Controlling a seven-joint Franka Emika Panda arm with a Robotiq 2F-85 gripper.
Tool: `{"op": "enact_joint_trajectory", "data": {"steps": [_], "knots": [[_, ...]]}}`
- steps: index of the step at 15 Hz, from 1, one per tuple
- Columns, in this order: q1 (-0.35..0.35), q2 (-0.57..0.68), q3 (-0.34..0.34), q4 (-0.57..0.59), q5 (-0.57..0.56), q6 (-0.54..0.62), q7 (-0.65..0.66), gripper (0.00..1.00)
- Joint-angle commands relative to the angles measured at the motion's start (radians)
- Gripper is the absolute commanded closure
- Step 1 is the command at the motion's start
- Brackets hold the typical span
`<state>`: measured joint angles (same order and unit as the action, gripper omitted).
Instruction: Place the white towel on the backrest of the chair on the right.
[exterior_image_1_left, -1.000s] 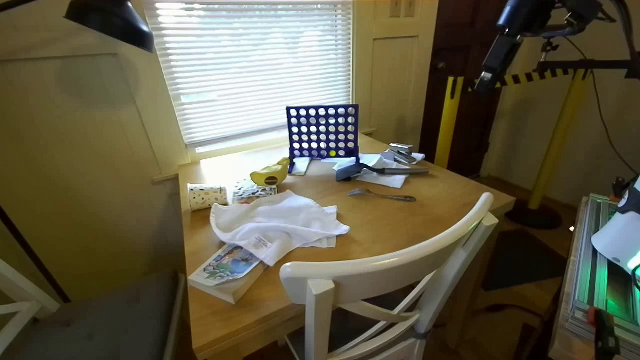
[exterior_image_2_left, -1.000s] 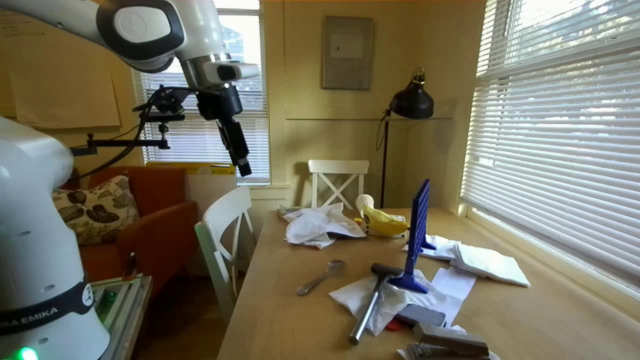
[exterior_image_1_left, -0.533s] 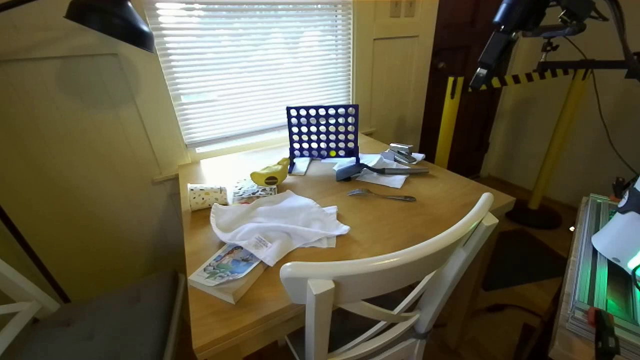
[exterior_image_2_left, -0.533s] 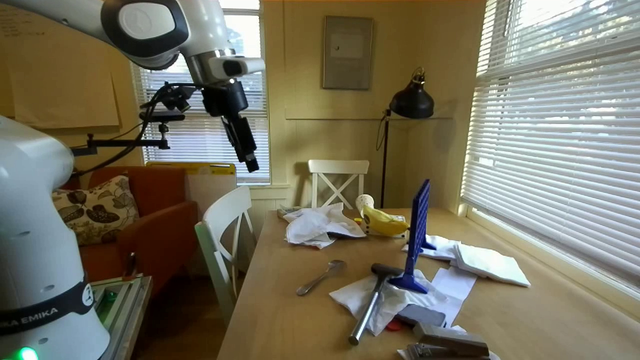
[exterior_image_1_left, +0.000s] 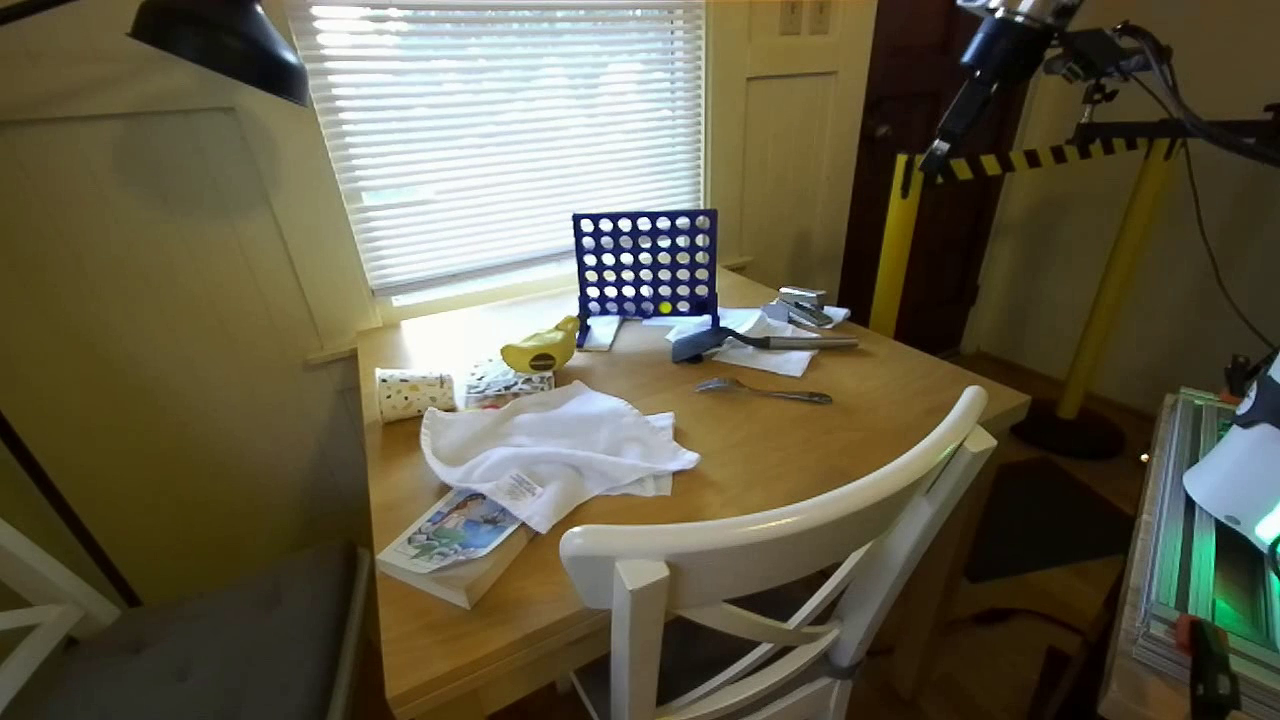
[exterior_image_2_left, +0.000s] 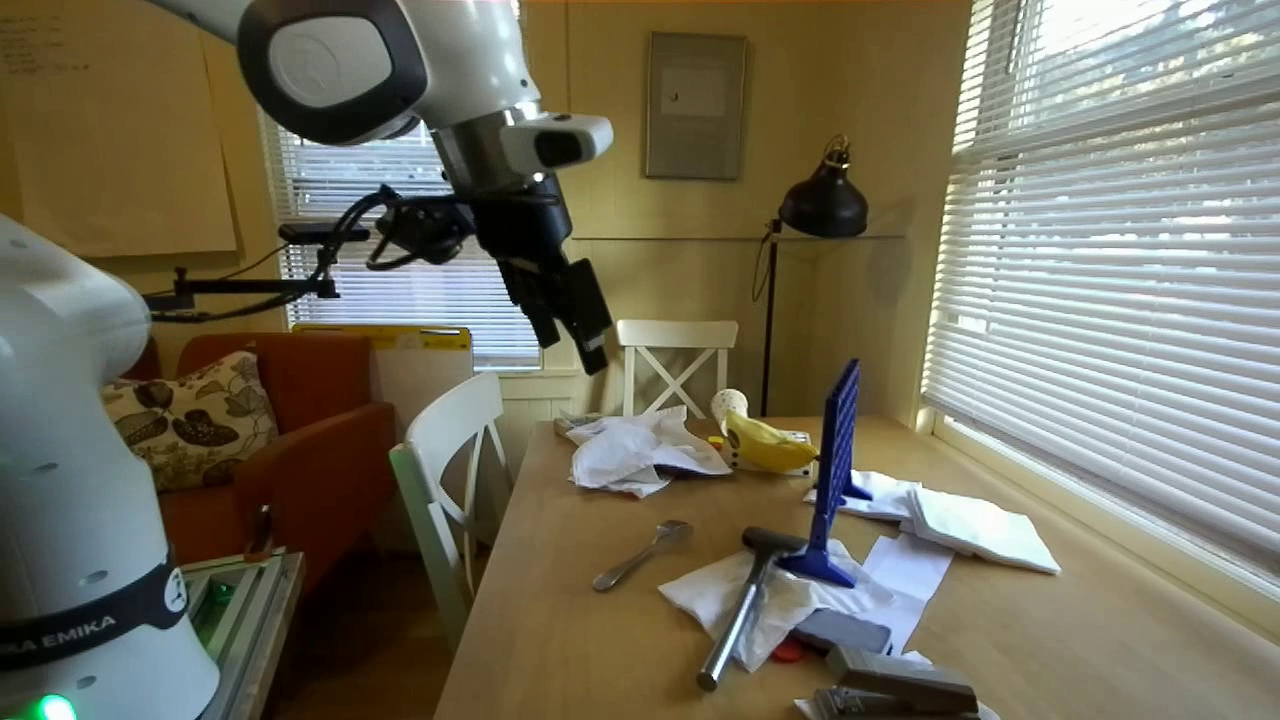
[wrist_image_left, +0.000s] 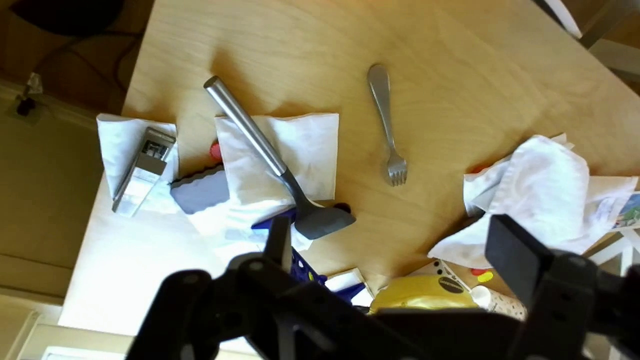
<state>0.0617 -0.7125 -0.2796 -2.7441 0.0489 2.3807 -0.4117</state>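
1. Claw (wrist_image_left: 390, 225) spread wide: its two fingers (wrist_image_left: 515, 255) stand far apart at the foot of the wrist view, and it hangs tilted in the air above the wooden surface (exterior_image_1_left: 790, 450).
2. White towel (exterior_image_1_left: 560, 440) lies crumpled on that surface in loose folds, well apart from the claw, one corner overlapping a thick book (exterior_image_1_left: 455, 535) with a colourful printed cover.
3. White painted wooden chair (exterior_image_1_left: 780, 545) stands at the surface's edge, its curved top rail over crossed slats; the towel is apart from this backrest in both exterior views.
4. Another white chair (exterior_image_2_left: 677, 332) stands past the far end in an exterior view.
5. Steel fork (wrist_image_left: 386, 120) lies flat between the towel and a black-bladed spatula (wrist_image_left: 272, 157) in the wrist view.
6. Spatula's metal handle crosses a white sheet (wrist_image_left: 310, 155); whether the blade touches the blue Connect Four grid (exterior_image_1_left: 655, 250), which stands upright with one yellow disc (exterior_image_1_left: 665, 308), I cannot tell.
7. Yellow banana-shaped pouch (exterior_image_1_left: 540, 350) rests near the towel, with a speckled white cup (exterior_image_1_left: 413, 393) on its side close by.
8. Grey stapler (wrist_image_left: 147, 167) lies on another white sheet (wrist_image_left: 117, 140) near the surface's edge.
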Motion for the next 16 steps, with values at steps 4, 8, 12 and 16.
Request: {"op": "enact_joint_trajectory", "data": {"steps": [4,8,12,16], "knots": [[0.146,0.310,-0.111,0.196,0.159,0.008,-0.216,0.00],[0.183,0.456,-0.026,0.305,0.245,-0.015,-0.249,0.00],[0.102,0.409,0.033,0.244,0.219,0.008,-0.208,0.00],[0.088,0.394,0.028,0.239,0.218,0.008,-0.209,0.00]]}}
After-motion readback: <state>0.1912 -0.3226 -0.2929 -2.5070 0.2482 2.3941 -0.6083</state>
